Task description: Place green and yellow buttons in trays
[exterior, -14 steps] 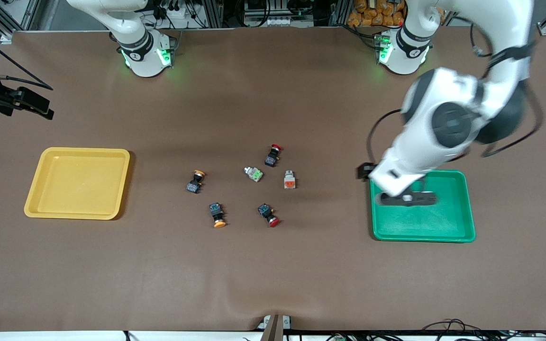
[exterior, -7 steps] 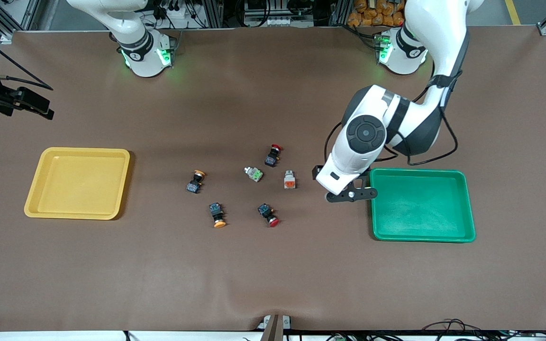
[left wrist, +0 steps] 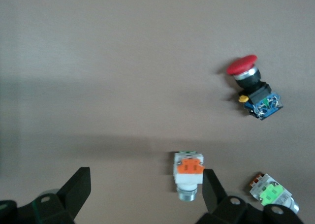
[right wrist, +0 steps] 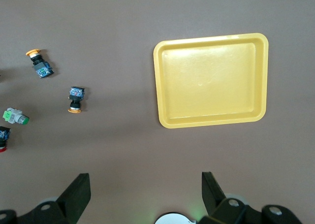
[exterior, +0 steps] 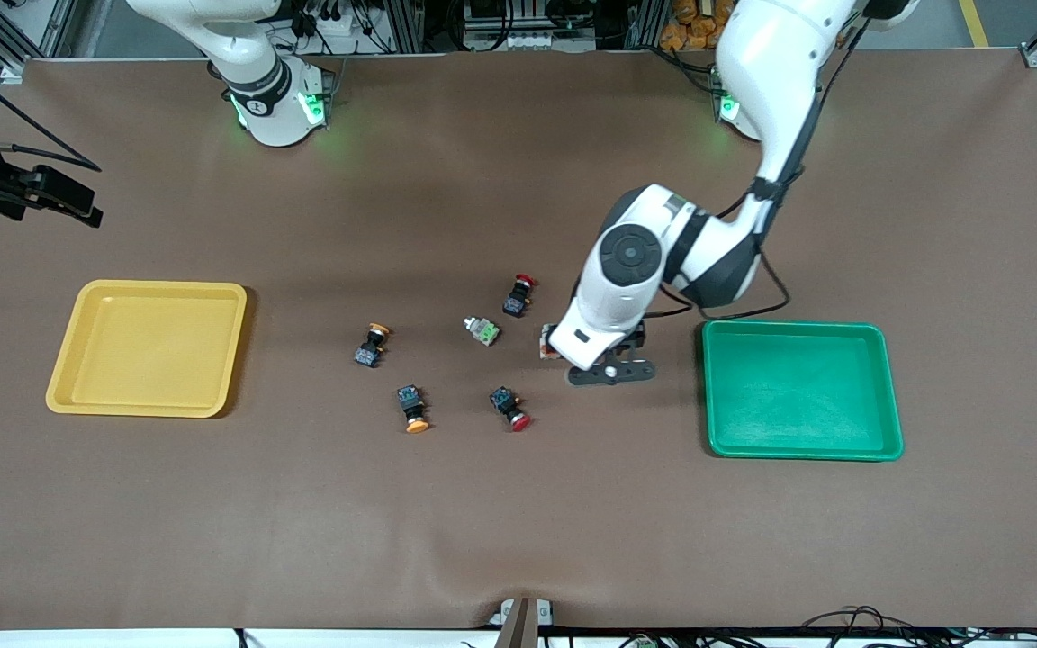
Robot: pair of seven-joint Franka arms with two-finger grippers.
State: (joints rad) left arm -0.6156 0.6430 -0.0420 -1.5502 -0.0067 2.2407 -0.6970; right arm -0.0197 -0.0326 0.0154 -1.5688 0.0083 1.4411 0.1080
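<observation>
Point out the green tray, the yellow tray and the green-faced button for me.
green tray (exterior: 802,396), front view, bare floor.
yellow tray (exterior: 149,346), front view, bare floor.
green-faced button (exterior: 485,333), front view, its green face.

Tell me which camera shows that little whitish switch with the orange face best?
The left wrist view: the orange-faced switch lies in full sight, by one finger of the open left pincer. The front view shows only an edge of it beside the arm. The right wrist view misses it.

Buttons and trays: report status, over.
Left pincer open, over table beside orange-faced button. Right pincer open, waiting high over the table. Six buttons on table; yellow tray and green tray empty. Nothing in the way.
</observation>
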